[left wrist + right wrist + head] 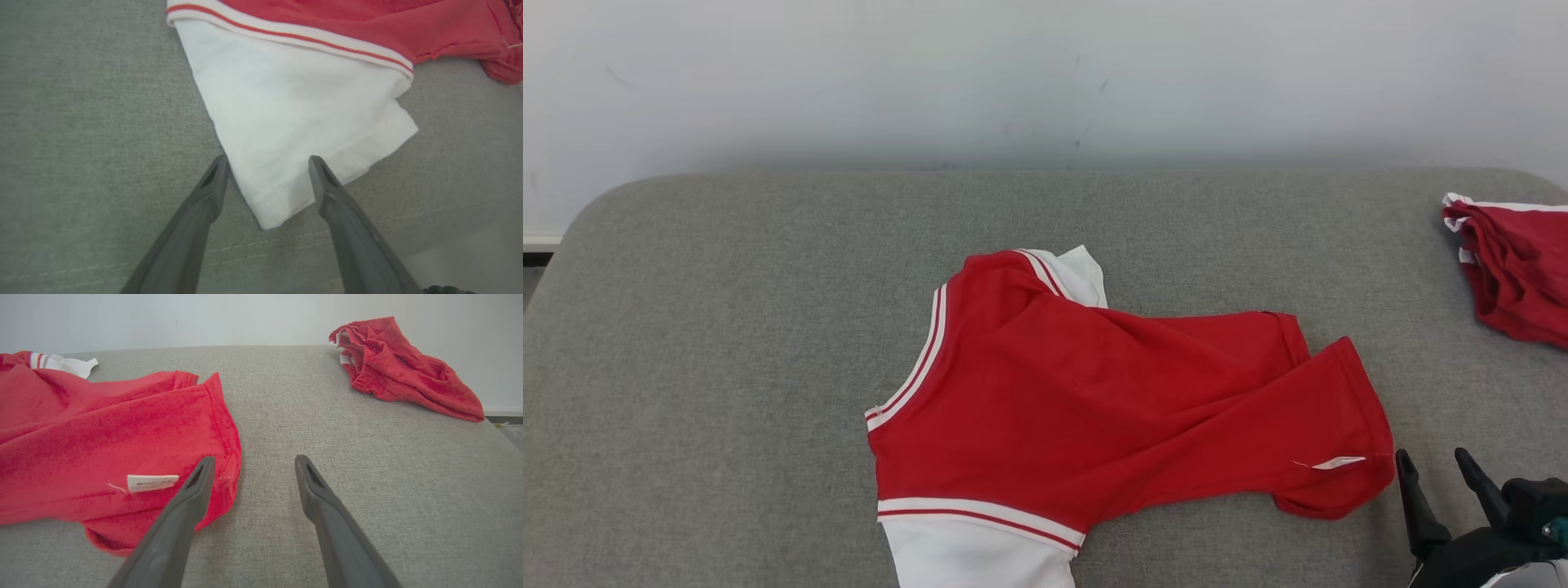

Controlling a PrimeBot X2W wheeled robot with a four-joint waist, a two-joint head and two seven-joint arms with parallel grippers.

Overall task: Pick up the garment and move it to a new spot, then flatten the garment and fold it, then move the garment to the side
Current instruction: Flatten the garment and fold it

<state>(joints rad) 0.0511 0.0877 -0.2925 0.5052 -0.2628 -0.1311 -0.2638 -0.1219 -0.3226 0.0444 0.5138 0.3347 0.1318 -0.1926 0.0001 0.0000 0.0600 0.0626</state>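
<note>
— The garment (1094, 392)?
— Soft, matt knit cloth, red, with a smoother white part (294, 114).
— And what's under it?
— The pad (727, 327) is grey woven fabric, coarse and dull. The right gripper (254, 458) has dark fingers (179, 522), smooth matt plastic by the look. The wall (931, 82) behind is smooth and matt.

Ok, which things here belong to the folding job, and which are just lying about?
For the job:
red and white shirt
left gripper, open at its white end
right gripper, open by its red hem

Lying about:
crumpled red garment at the far right
</note>
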